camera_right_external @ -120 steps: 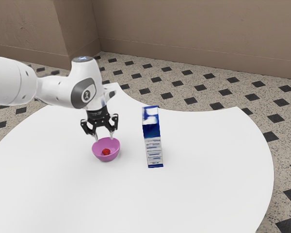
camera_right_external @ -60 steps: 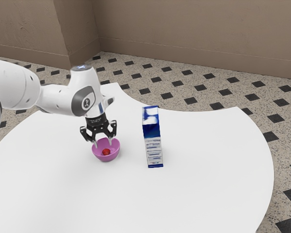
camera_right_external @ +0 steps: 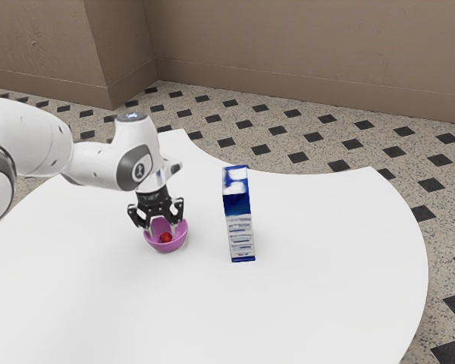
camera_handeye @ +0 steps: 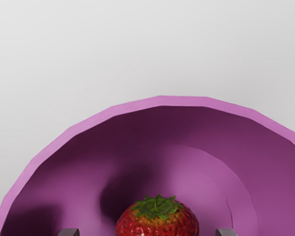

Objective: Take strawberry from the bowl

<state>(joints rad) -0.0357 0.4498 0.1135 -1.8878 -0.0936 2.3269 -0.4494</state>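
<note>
The black two-fingered pincer (camera_right_external: 164,231) hangs released, fingers apart, over the plump red, green-leaved strawberry (camera_handeye: 157,223) inside the round purple bowl (camera_handeye: 182,101), near the upright blue-and-white carton (camera_right_external: 239,216)

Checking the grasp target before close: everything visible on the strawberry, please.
The strawberry is red, glossy and seed-dimpled, yellowish around a green leafy cap that shows to the wrist camera. It looks whole; its exact tilt I can't tell. It sits low inside the pink-purple bowl, between the open fingertips of my gripper, with visible gaps on both sides.
</note>
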